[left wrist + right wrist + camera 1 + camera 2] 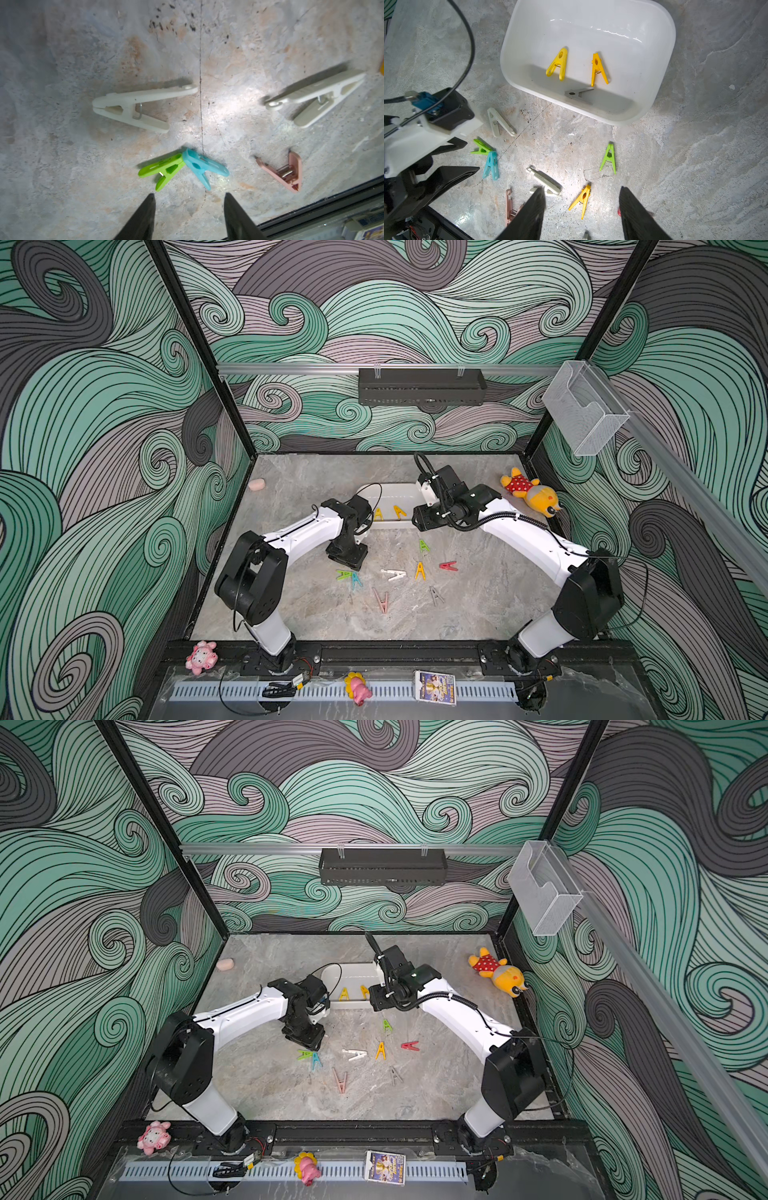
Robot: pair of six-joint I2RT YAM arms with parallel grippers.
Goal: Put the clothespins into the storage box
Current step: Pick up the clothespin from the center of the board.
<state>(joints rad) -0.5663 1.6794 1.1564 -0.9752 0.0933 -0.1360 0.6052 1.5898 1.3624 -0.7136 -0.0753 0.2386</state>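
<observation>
Left gripper (189,194) gapes over bare table (62,166) near green clothespin (164,171)

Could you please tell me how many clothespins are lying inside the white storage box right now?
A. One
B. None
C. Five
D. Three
D: in the right wrist view the storage box holds a lemon-yellow clothespin, a deeper yellow clothespin and a grey clothespin, and nothing else.
</observation>
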